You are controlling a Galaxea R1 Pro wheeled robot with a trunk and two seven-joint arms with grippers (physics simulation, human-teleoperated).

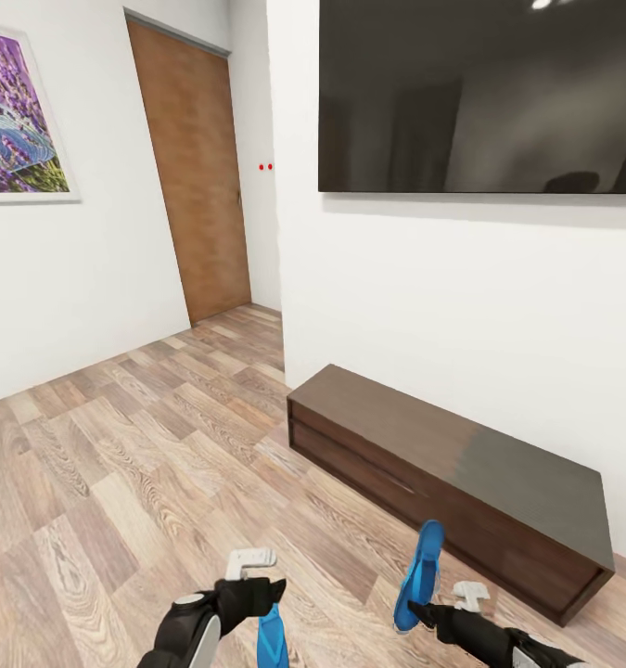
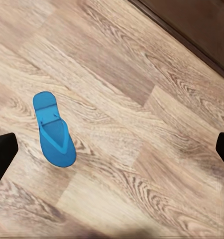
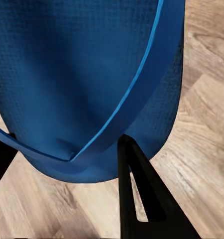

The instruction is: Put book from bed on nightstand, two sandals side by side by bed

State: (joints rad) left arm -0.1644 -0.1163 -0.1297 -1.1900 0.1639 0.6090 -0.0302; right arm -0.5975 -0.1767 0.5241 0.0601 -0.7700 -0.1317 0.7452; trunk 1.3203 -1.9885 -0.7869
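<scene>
Right gripper point(image 1: 422, 608) is clamped on one blue sandal point(image 1: 418, 575), held upright near the long cabinet point(image 1: 461, 464). Left gripper point(image 2: 112, 149) is spread wide, empty, above the second sandal point(image 2: 53, 130) lying flat on the floor point(image 1: 118, 464). Sandals are judged light and flexible; an edge grip is advised.

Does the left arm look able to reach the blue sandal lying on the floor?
Probably yes: the left end effector is open above the sandal, which lies flat on bare wood floor with nothing between them.
</scene>
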